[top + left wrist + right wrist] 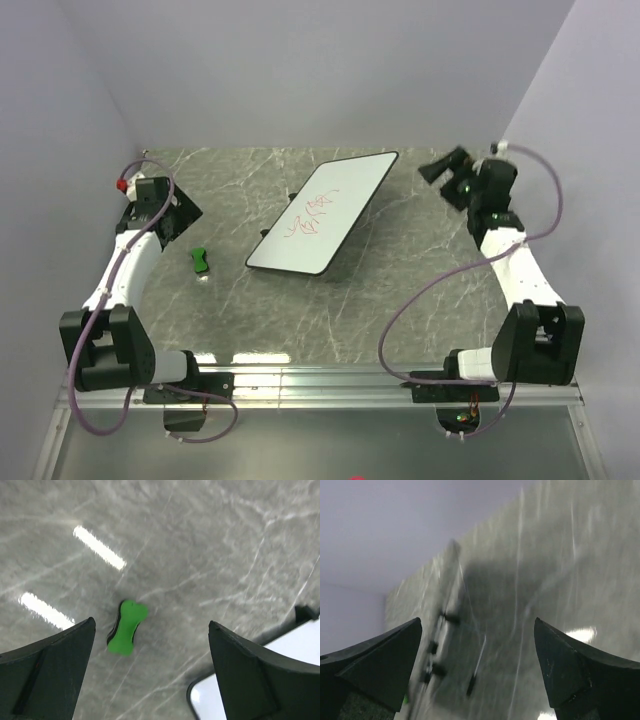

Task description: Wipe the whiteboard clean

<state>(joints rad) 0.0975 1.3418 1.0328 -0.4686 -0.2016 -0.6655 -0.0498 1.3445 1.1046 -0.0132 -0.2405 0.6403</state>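
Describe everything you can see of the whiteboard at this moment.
The whiteboard is a flat white rectangle with rounded corners and a thin black rim, and has a few small dark bits along its left edge. Red scribbles mark its middle; the rest looks clean. It sits diagonally in the middle of the table, its long sides running from near left to far right. Nothing but the table touches it. One rounded corner shows in the left wrist view.

The grey marbled table (250, 315) carries a red-scribbled whiteboard (330, 210) and, well apart, a green eraser (201, 261).
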